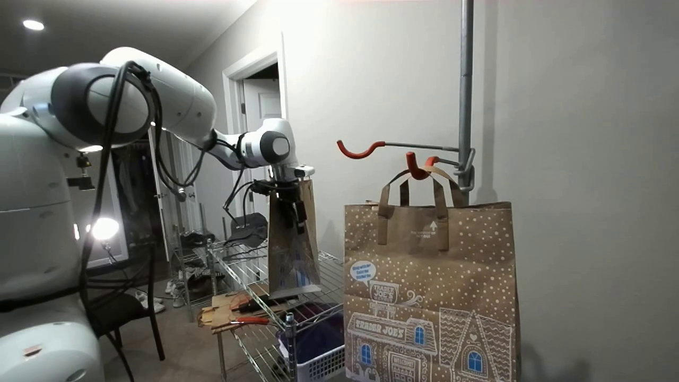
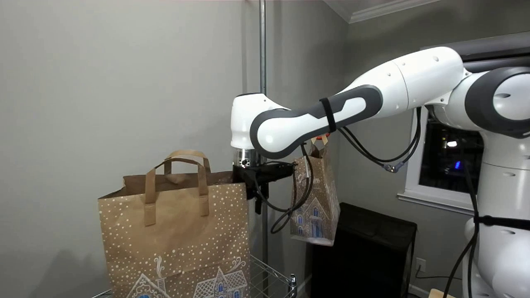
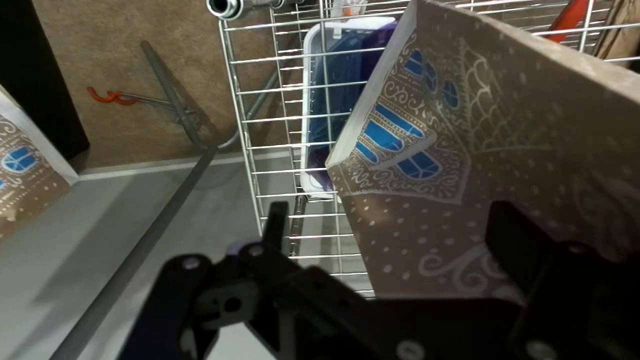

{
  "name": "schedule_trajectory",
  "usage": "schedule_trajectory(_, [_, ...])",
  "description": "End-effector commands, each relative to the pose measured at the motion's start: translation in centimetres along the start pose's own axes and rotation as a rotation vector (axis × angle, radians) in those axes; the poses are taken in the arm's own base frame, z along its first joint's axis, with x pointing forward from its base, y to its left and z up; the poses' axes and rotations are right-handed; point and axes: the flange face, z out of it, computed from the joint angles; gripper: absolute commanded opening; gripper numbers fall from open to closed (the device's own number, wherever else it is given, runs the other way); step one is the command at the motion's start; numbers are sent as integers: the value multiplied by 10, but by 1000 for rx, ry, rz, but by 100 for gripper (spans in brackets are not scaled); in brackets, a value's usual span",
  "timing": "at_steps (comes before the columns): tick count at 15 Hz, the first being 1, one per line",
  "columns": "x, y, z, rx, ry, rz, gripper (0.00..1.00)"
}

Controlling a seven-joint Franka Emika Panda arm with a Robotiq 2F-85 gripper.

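My gripper (image 3: 390,222) is open, its two black fingers spread wide with nothing gripped between them. Just beyond them in the wrist view is the dotted side of a brown paper bag (image 3: 380,220); whether a finger touches it I cannot tell. That bag stands upright on a wire shelf, handles raised, seen in both exterior views (image 1: 281,260) (image 2: 174,240). In an exterior view its top corner partly hides my gripper (image 2: 256,203). A second, similar bag (image 1: 424,286) hangs by its handles from a red-tipped hook (image 1: 416,168); part of it shows at the wrist view's left (image 3: 35,175).
A metal pole (image 1: 466,79) carries the hooks, including another red-tipped hook (image 1: 360,153) beside the hanging bag. Below the wire shelf (image 3: 260,150) sits a white basket (image 1: 326,363). A dark cap (image 1: 249,225) lies on the rack. A black cabinet (image 2: 364,248) stands near the window.
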Motion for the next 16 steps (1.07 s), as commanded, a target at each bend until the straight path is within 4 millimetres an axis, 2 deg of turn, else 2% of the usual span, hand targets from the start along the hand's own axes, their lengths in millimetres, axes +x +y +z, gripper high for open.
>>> schedule_trajectory(1, [-5, -15, -14, 33, -39, -79, 100])
schedule_trajectory(8, [-17, -33, -26, 77, -74, -160, 100])
schedule_trajectory(16, [-25, -60, -62, 124, -97, -289, 100])
